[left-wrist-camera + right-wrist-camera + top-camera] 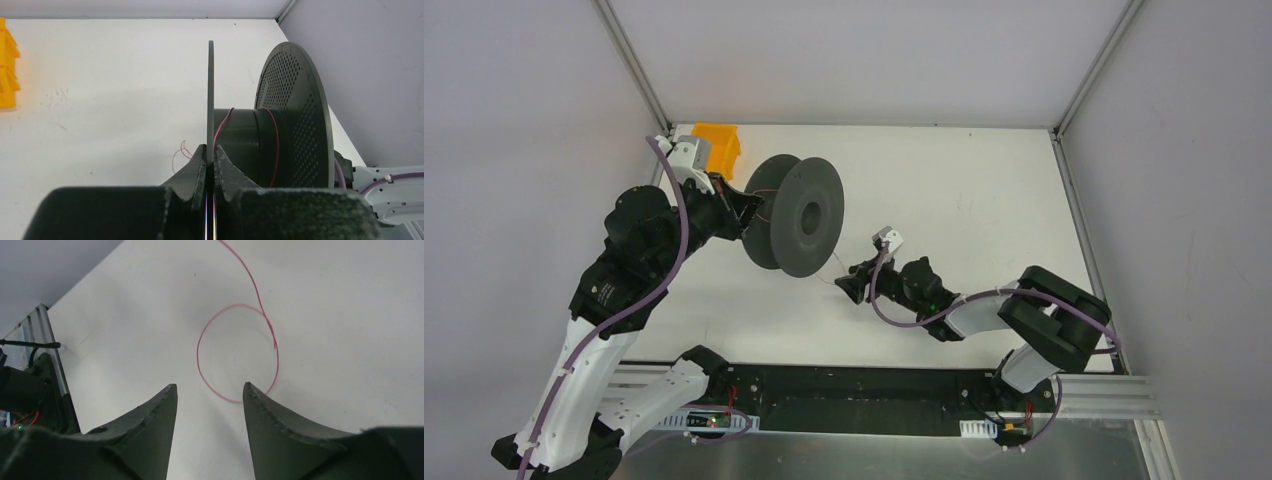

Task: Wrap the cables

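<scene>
A dark grey spool [809,215] hangs on edge above the white table, held at its left flange by my left gripper [746,212]. In the left wrist view that gripper [210,151] is shut on the thin flange edge [210,90], and a turn of the cables [276,145], a thread-thin red wire, lies around the spool's core. Lower right of the spool, my right gripper [844,290] sits low over the table. Seen from its wrist, the right gripper [210,386] is open with nothing between its fingers. The wire's free end forms a loose loop [198,352] on the table just beyond the fingertips.
A yellow bin [716,145] stands in the far left corner behind the spool. Grey walls enclose the table on three sides. A black rail with electronics [864,400] runs along the near edge between the arm bases.
</scene>
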Available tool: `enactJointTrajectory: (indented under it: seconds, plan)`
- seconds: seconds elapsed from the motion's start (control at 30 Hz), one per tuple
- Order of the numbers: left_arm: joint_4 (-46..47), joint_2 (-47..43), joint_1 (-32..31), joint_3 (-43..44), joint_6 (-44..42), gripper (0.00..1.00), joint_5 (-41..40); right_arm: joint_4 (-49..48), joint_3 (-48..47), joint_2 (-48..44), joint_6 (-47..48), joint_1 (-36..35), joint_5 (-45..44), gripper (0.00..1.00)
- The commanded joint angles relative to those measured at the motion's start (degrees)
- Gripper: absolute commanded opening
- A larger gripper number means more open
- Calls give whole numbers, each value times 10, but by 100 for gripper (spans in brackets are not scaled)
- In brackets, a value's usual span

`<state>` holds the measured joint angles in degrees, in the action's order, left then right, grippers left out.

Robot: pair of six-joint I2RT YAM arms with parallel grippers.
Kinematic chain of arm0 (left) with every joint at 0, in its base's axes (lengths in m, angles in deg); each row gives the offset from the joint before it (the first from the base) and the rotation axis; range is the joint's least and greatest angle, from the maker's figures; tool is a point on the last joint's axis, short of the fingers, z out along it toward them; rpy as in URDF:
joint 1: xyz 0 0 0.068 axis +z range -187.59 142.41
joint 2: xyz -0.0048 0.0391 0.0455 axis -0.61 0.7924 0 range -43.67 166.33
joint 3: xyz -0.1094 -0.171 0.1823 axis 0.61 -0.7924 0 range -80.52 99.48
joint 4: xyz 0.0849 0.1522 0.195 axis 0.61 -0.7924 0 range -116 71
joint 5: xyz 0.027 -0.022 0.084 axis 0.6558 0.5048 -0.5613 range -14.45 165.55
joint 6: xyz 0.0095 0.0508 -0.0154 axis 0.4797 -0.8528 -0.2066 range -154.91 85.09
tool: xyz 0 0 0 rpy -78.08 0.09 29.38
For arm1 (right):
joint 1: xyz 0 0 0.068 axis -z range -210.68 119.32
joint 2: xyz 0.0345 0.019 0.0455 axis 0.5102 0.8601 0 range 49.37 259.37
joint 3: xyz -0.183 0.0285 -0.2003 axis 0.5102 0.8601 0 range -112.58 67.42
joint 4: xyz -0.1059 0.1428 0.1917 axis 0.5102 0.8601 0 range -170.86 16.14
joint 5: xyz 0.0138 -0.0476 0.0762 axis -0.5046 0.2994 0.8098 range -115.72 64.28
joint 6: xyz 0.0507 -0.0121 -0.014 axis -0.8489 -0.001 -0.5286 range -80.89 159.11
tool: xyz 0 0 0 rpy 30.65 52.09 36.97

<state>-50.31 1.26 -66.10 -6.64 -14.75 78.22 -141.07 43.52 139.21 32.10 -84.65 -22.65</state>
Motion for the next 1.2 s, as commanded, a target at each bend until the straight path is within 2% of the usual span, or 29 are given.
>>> enactJointTrajectory:
  seconds: [0.0, 0.07, 0.2, 0.37, 0.63, 0.83, 0.87, 0.93, 1.0, 1.1, 1.17]
  plan:
    - [78, -9, -1, 24, 35, 0, 1, -179, -11, 18, 34, 7, 3, 55]
    - [82, -9, -2, 24, 44, 0, 7, -189, -24, 26, 46, 8, 6, 55]
    - [92, -11, -2, 22, 61, 0, 15, -196, -56, 46, 88, 8, -8, 63]
    - [100, -8, -1, 22, 83, 0, 24, -196, -100, 85, 114, 18, 11, 64]
    - [116, -14, -1, 17, 123, 0, 5, -270, -145, 195, 73, 26, 97, 62]
    - [126, -22, -1, 15, 137, 0, -7, -271, -170, 233, 43, 27, 90, 59]
    - [128, -22, -1, 13, 139, 0, -7, -271, -171, 236, 42, 27, 86, 54]
    - [131, -24, -1, 10, 139, 0, -13, -271, -166, 236, 33, 28, 79, 34]
    - [135, -26, -1, 8, 132, 0, -23, -269, -157, 234, 19, 29, 68, 21]
    - [136, -20, -1, 15, 106, 0, -60, -256, -135, 224, -12, 28, 52, 7]
    - [134, -16, -1, 19, 83, 0, -90, -246, -108, 208, -42, 27, 49, 2]
